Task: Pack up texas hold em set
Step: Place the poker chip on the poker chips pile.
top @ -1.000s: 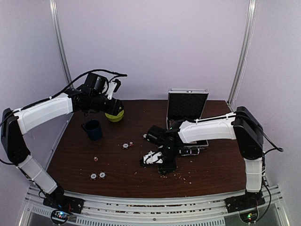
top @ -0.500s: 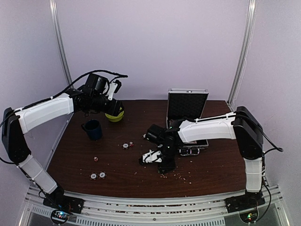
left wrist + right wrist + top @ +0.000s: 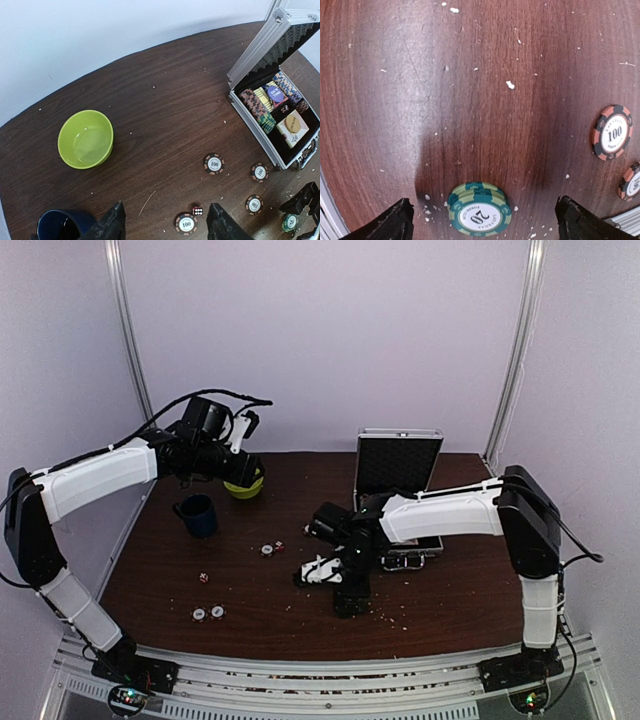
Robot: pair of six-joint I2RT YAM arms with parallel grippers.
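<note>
The silver briefcase (image 3: pixel 398 466) stands open at the back right; the left wrist view shows chip rows and card boxes in its black tray (image 3: pixel 272 107). A small stack of green chips marked 20 (image 3: pixel 479 210) lies on the table between the wide-apart fingers of my right gripper (image 3: pixel 482 216), which is open and low over the table (image 3: pixel 346 602). Loose 100 chips (image 3: pixel 214 163) (image 3: pixel 186 223) (image 3: pixel 612 132) and a red die (image 3: pixel 197 211) lie on the wood. My left gripper (image 3: pixel 167 227) hangs open high over the back left, holding nothing.
A lime-green bowl (image 3: pixel 244 485) (image 3: pixel 85 138) and a dark blue mug (image 3: pixel 197 515) (image 3: pixel 60 225) stand at the back left. Two chips (image 3: pixel 208 614) and a die (image 3: pixel 204 577) lie front left. Crumbs dot the table by the right gripper.
My right gripper's jaws have spread wide around the green chip stack, and its head has shifted slightly. The left arm has stayed put.
</note>
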